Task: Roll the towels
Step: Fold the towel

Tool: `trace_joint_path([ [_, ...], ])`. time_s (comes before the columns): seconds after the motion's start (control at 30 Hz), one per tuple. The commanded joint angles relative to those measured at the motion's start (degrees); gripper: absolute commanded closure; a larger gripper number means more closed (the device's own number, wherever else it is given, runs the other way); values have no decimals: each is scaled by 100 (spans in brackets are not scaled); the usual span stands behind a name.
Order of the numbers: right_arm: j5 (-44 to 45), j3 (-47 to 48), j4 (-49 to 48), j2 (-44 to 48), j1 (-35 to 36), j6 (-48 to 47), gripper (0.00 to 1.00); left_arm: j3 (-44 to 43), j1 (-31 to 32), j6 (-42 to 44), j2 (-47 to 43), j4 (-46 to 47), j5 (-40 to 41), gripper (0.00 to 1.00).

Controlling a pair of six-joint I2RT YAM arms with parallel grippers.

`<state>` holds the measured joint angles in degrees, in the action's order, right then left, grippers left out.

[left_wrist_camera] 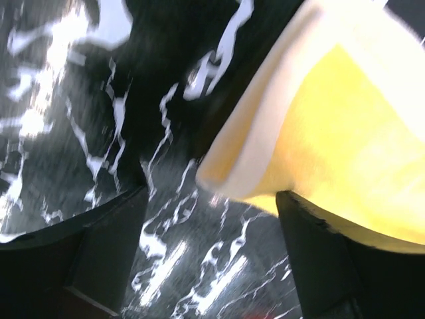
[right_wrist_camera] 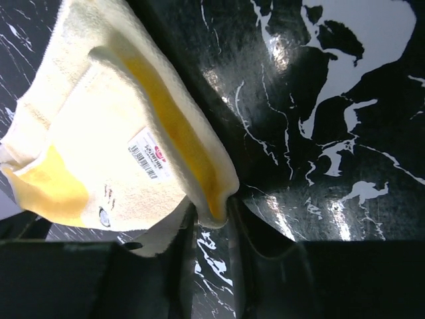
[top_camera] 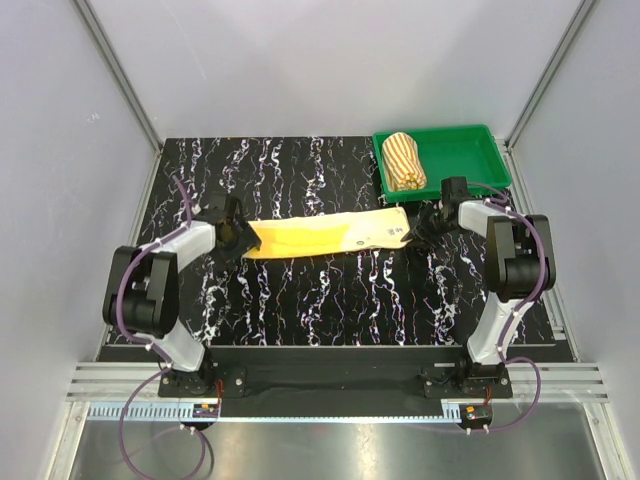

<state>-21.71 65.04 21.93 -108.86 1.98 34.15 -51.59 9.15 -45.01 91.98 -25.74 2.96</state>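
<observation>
A long yellow towel (top_camera: 320,232) lies flat across the middle of the table, with a cream band and a small label (right_wrist_camera: 149,154) at its right end. My left gripper (top_camera: 240,238) is at the towel's left end. In the left wrist view it (left_wrist_camera: 212,232) is open, and the towel's folded corner (left_wrist_camera: 345,133) lies just ahead of the jaws and over the right finger. My right gripper (top_camera: 418,226) is at the towel's right end. In the right wrist view it (right_wrist_camera: 214,219) is closing on the towel's cream edge (right_wrist_camera: 113,119). A rolled orange-and-cream striped towel (top_camera: 405,160) lies in the tray.
A green plastic tray (top_camera: 460,155) stands at the back right corner, just behind my right gripper. The black marbled tabletop (top_camera: 330,300) is ringed by white walls and metal frame posts.
</observation>
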Motion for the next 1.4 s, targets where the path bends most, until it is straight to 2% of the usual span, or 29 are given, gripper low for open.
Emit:
trace_joint_path([
  [0.0,238,36,-14,-188,-4,-181,73,-193,-53,72,539,95,117,18],
  [0.07,229,-34,30,-145,-13,-181,81,-272,-36,124,584,43,143,23],
  [0.13,273,-140,109,39,-13,-172,84,-395,-45,203,627,-202,205,25],
  [0.3,545,-676,363,776,-13,-119,86,-632,-45,379,645,-555,520,25],
  [0.63,1081,-1028,1295,2280,-5,-233,86,-202,-106,318,-4,-774,609,33],
  [0.7,1186,-1133,1375,2491,-4,-225,86,-237,139,248,-452,-819,635,30],
  [0.77,1240,-1203,1384,2562,-13,-234,87,-586,674,134,-716,-994,741,27],
  [0.93,1205,-1151,1445,2536,4,-409,90,-1221,1738,-200,-559,-873,697,25],
  [1.17,1275,-940,1709,2677,92,-550,92,-2442,3266,-508,748,-784,767,25],
  [1.37,1345,-800,1955,2844,119,-620,92,-3111,3849,-684,1612,-977,785,25],
])
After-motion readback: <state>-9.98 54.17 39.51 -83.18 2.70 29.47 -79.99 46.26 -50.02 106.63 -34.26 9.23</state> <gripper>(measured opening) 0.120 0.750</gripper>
